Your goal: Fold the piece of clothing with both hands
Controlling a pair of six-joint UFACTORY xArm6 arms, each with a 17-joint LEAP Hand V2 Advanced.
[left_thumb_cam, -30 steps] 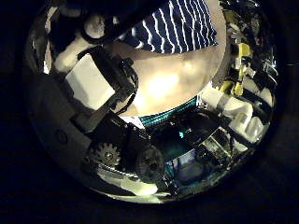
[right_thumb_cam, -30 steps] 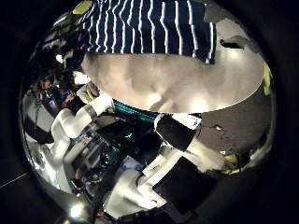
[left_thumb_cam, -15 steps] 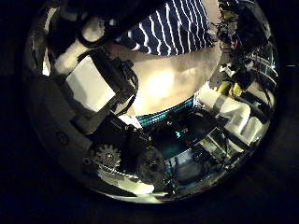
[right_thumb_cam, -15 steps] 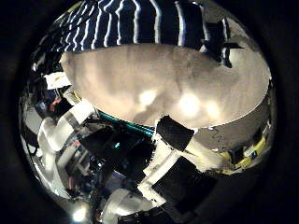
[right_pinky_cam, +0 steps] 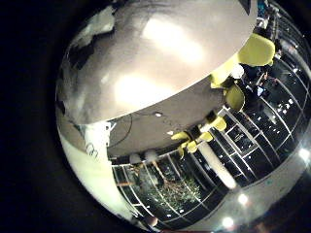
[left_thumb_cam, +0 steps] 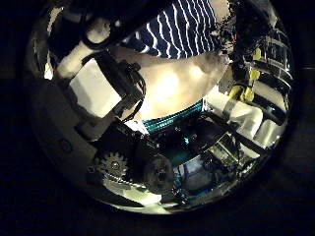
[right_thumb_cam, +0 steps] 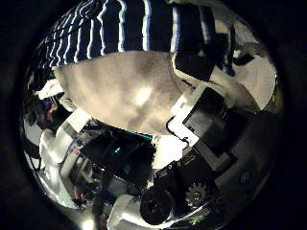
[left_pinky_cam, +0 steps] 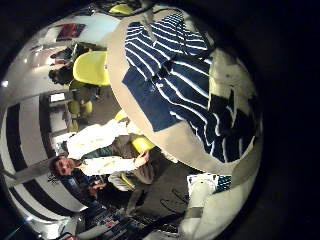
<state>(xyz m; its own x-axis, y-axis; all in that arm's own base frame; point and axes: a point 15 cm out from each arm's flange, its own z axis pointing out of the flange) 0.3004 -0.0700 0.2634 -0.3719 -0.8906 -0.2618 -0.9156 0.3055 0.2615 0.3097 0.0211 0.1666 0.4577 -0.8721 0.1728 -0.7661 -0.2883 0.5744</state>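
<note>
A striped garment (left_pinky_cam: 190,90) lies spread on a round table (left_pinky_cam: 215,165), with a plain panel of it turned up beside the stripes. In the left thumb side palm view, my left hand (left_thumb_cam: 103,88) hangs over bare table (left_thumb_cam: 167,88), its fingers relaxed and holding nothing, at the garment's edge (left_thumb_cam: 182,25). In the right thumb side palm view, my right hand (right_thumb_cam: 206,120) is over bare table (right_thumb_cam: 125,91) with the garment (right_thumb_cam: 115,34) just beyond its fingers, which hold nothing.
Chairs stand beside the table (left_pinky_cam: 90,68) and beyond its rim (right_pinky_cam: 255,49). The table's edge runs close under both hands (left_thumb_cam: 177,120) (right_thumb_cam: 115,134). Desks and room clutter lie beyond the edge.
The right thumb side view has shifted, and the right hand's fingers and geared parts now reach far into it. The left view is nearly unchanged. The garment lies as before.
</note>
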